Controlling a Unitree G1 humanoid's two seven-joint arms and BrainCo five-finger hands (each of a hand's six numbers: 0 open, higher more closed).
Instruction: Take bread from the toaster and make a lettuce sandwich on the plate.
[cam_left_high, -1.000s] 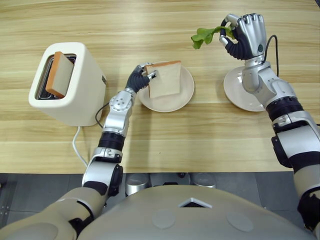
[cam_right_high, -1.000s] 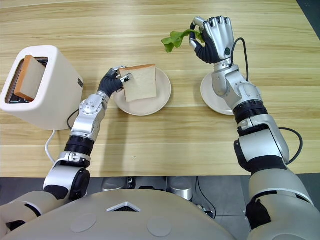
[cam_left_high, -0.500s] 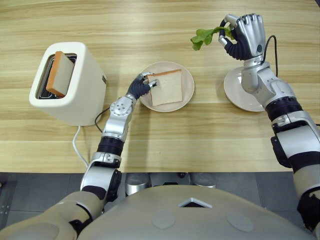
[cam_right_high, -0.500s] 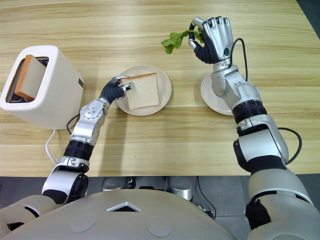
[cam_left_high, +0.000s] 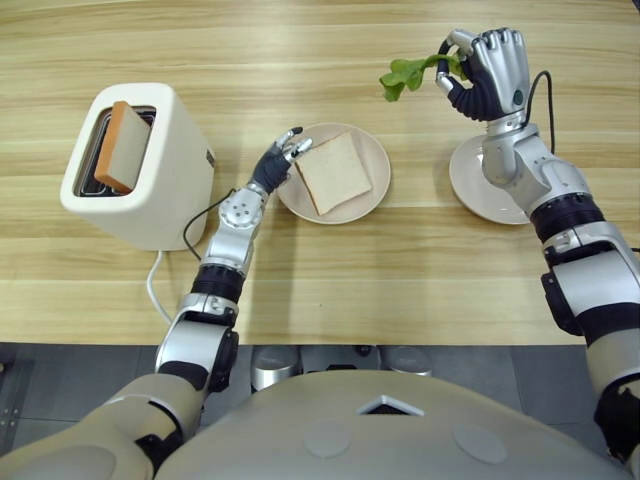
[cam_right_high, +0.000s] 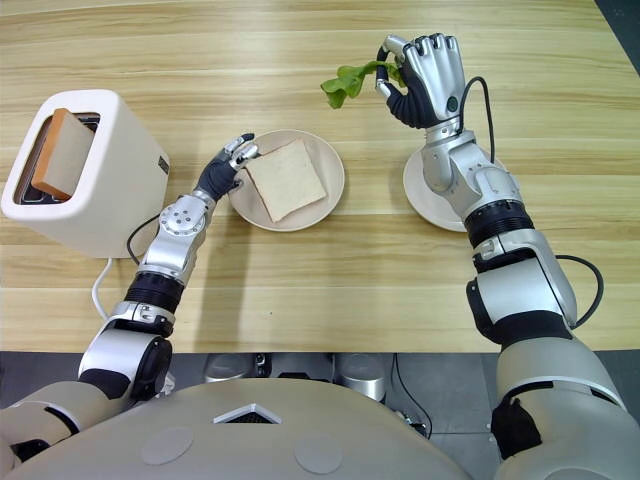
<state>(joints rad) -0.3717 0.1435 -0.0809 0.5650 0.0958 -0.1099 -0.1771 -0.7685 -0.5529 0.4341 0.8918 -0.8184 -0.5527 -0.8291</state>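
Bread slice (cam_left_high: 335, 172) lies flat on the plate (cam_left_high: 373, 196), the left hand (cam_left_high: 278, 165) spread and empty just beside its left rim. The right hand (cam_left_high: 490, 70), raised far right, pinches the lettuce (cam_left_high: 405, 73). Left to do: lettuce on, then the second slice (cam_left_high: 122, 147) from the toaster (cam_left_high: 165, 190) at left.

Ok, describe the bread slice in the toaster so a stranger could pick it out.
At the left of the wooden table stands a cream toaster. The bread slice sticks up from its top slot, tilted. Unlike the other slice lying flat on the middle plate, it stands on edge, brown crust showing.
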